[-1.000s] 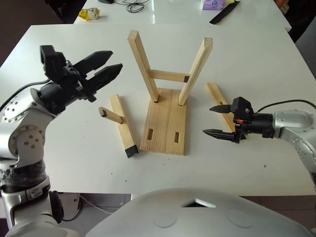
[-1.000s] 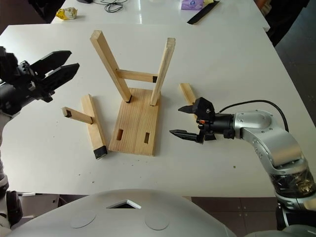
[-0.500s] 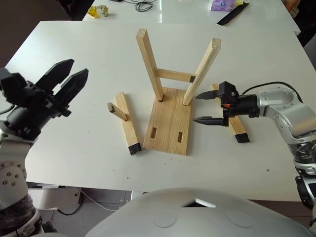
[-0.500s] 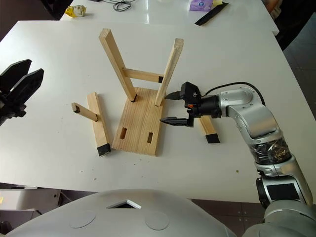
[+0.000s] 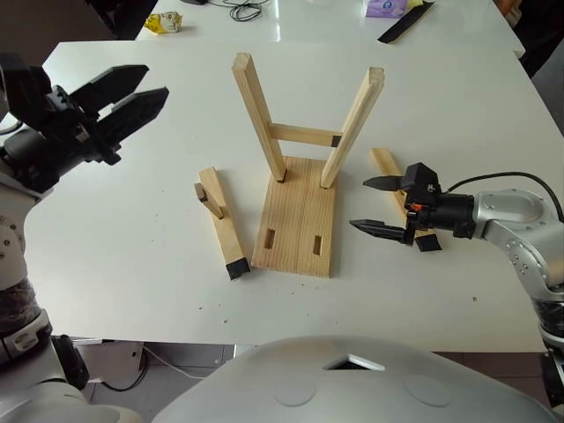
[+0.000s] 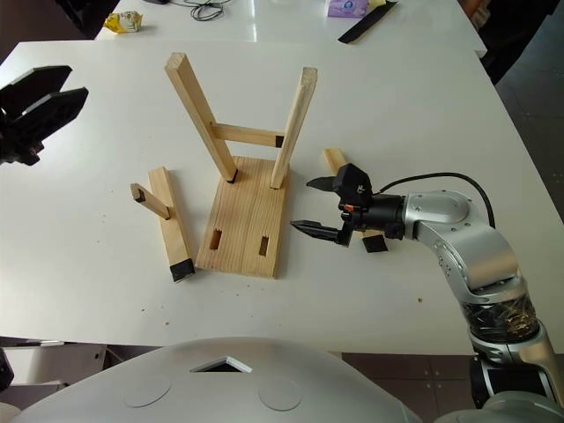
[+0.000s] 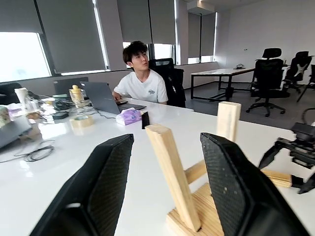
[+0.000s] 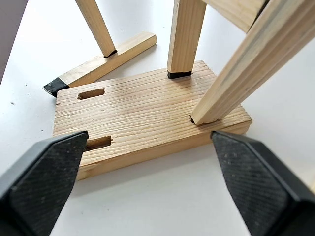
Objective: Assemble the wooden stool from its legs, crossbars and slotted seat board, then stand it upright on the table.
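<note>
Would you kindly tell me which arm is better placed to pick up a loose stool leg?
Right: the open right tool hangs low beside the black-tipped wooden leg lying right of the slotted wooden seat board; the left tool is raised, far left.

Board: flat slotted wooden seat board
Its far end: two upright wooden legs, crossbar between
Its left: loose leg with crossbar stub
Its right: bare loose leg

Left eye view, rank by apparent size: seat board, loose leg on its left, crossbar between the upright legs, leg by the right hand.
1. seat board
2. loose leg on its left
3. crossbar
Unranked: right leg, partly hidden behind the right hand.
</note>
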`<state>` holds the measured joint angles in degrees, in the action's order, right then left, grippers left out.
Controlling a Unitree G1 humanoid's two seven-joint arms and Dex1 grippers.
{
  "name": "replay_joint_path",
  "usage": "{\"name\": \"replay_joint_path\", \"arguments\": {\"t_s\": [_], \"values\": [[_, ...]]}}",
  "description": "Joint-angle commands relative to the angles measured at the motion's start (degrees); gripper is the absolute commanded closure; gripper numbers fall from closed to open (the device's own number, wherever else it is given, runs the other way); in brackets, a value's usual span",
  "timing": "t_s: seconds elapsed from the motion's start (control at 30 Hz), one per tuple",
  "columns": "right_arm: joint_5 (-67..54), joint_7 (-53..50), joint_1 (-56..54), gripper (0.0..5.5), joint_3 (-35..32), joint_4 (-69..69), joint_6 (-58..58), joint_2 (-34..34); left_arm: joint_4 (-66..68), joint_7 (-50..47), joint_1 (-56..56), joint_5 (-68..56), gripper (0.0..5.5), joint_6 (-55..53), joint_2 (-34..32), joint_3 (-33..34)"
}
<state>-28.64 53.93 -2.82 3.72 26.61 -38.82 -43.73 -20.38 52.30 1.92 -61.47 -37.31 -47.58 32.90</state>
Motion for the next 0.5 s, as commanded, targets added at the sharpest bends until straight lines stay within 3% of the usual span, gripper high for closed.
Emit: {"name": "replay_joint_path", "arguments": {"t_s": [0.03, 0.23, 0.37, 0.5], "values": [[-0.9, 0.8, 2.1, 0.89, -2.8, 1.5, -0.5, -2.8, -10.4, -0.6, -9.6, -15.2, 2.97, -9.6, -2.8, 8.2], [-2.1, 0.1, 5.5, 0.89, -5.5, 3.6, -0.6, -3.4, -22.0, 2.4, -24.1, -15.5, 2.97, -13.7, -2.6, 7.3], [-2.3, -1.1, 5.7, 0.89, -4.9, 4.1, -0.7, -2.9, -25.3, 2.6, -27.7, -4.3, 2.97, -10.0, -1.2, -2.5], [-2.0, -1.8, 5.3, 0.89, -3.7, 3.6, -0.2, -2.3, -22.3, -2.8, -27.7, 14.0, 2.97, -2.7, 1.8, -17.5]]}}
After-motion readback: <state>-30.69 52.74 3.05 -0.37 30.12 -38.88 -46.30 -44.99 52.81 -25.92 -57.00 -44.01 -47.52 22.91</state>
